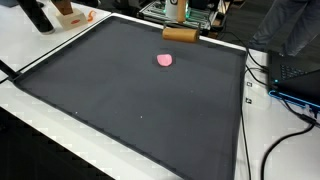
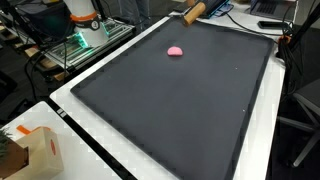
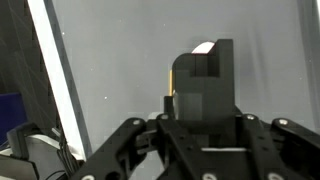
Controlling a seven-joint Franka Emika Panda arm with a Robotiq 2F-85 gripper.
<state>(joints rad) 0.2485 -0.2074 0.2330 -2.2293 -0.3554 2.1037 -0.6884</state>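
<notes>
On the black mat (image 1: 120, 95), which covered most of a white table (image 1: 275, 150), a small pink lump (image 1: 165, 60) lay flat on the far half. In both exterior views it sat alone and well apart from the mat's edges (image 2: 175, 50). A brown wooden cylinder (image 1: 181, 35) was held in the gripper, well above the mat and not touching the pink lump. In an exterior view it appeared at a slant across the mat's corner (image 2: 192, 13).

In the wrist view the gripper (image 3: 203, 62) entered from the bottom of the frame, its dark body filling the lower part. The jaws stood about half open, and the fingers (image 3: 210, 85) read as one dark block at the centre with no gap visible between them. A pale tan sliver showed along the block's left side and top. That was part of the gripped cylinder. Behind the fingers lay a plain grey surface, with a white strip running down the left side.

A cardboard box (image 2: 40, 150) stood on the table off the mat's near corner. Cables (image 1: 300, 105) ran along the table beside the mat.
</notes>
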